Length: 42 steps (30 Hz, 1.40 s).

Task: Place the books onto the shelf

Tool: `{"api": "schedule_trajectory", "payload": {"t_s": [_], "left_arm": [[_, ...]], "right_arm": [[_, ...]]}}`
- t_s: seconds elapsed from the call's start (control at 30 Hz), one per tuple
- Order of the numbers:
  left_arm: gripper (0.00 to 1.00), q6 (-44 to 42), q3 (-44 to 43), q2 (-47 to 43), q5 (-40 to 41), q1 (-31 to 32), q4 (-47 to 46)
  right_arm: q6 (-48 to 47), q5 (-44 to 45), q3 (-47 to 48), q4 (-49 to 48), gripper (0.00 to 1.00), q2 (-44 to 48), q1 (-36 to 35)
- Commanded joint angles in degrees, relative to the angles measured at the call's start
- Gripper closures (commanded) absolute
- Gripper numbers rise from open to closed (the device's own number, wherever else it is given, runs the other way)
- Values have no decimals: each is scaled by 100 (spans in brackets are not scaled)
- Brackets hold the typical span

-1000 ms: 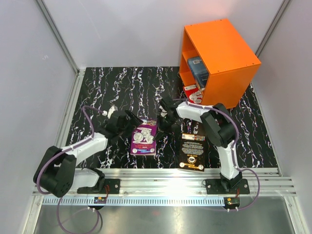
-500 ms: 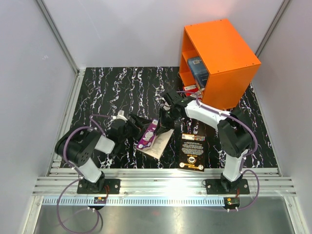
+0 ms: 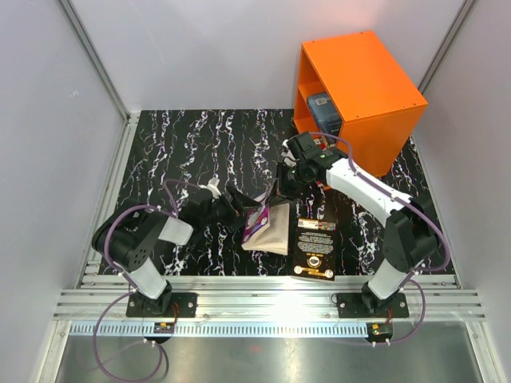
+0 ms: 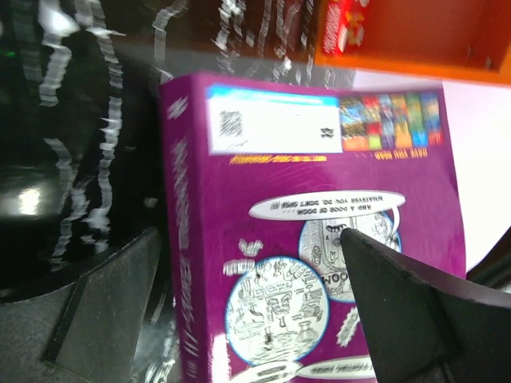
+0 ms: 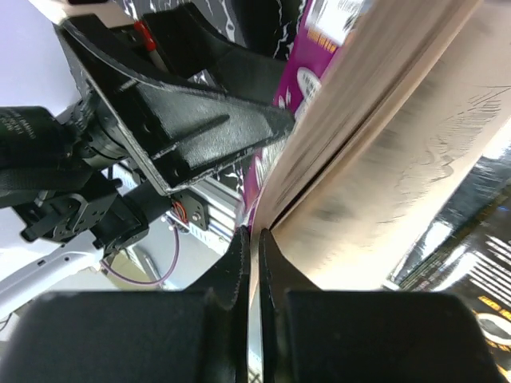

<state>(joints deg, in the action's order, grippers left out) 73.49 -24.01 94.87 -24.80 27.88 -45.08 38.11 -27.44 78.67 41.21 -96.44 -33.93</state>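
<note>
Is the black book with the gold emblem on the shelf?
No, the black book lies flat on the table, outside the orange shelf.

Top view: bright, even overhead light, glare band on aluminium rail (image 3: pixel 271 307). Left wrist: motion blur, purple book (image 4: pixel 319 263) print smeared, white blowout at right edge. Right wrist: its pages soft, foreground defocused.

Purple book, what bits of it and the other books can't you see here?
purple book front cover: turned away in every view.
Its small print, left wrist view: blurred.
red-and-white book: cut by top edge in left wrist view; right arm mostly hides it in top view.
Whether right gripper pinches cover or page: too close.
</note>
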Motion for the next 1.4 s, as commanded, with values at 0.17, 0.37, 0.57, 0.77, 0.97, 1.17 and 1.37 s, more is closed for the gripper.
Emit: {"api": "schedule_trajectory", "payload": {"t_s": [0.17, 0.37, 0.57, 0.77, 0.97, 1.17, 1.37], "left_arm": [[1, 1384, -122, 1573, -1537, 217, -3440], [5, 2503, -508, 2361, -1511, 604, -5028], [24, 2609, -789, 2282, -1466, 675, -5019], [59, 2714, -1088, 2290, -1607, 684, -5028], [76, 2758, -1272, 2246, -1739, 684, -5028], [100, 2329, -1361, 1870, -1968, 649, -4021], [100, -1429, -2983, 682, -1363, 675, 2644]], "right_arm": [[-190, 20, 324, -350, 100, 618, 168], [-128, 28, -325, -623, 100, 846, 185], [-93, 265, -1432, -825, 100, 1259, 176], [-75, 520, -2435, -1053, 100, 1374, 176], [-137, 758, -3138, -1238, 100, 1383, 176], [-207, 1117, -3166, -565, 46, 1408, 176], [-356, 2154, -1499, 1447, 0, 2655, 176]]}}
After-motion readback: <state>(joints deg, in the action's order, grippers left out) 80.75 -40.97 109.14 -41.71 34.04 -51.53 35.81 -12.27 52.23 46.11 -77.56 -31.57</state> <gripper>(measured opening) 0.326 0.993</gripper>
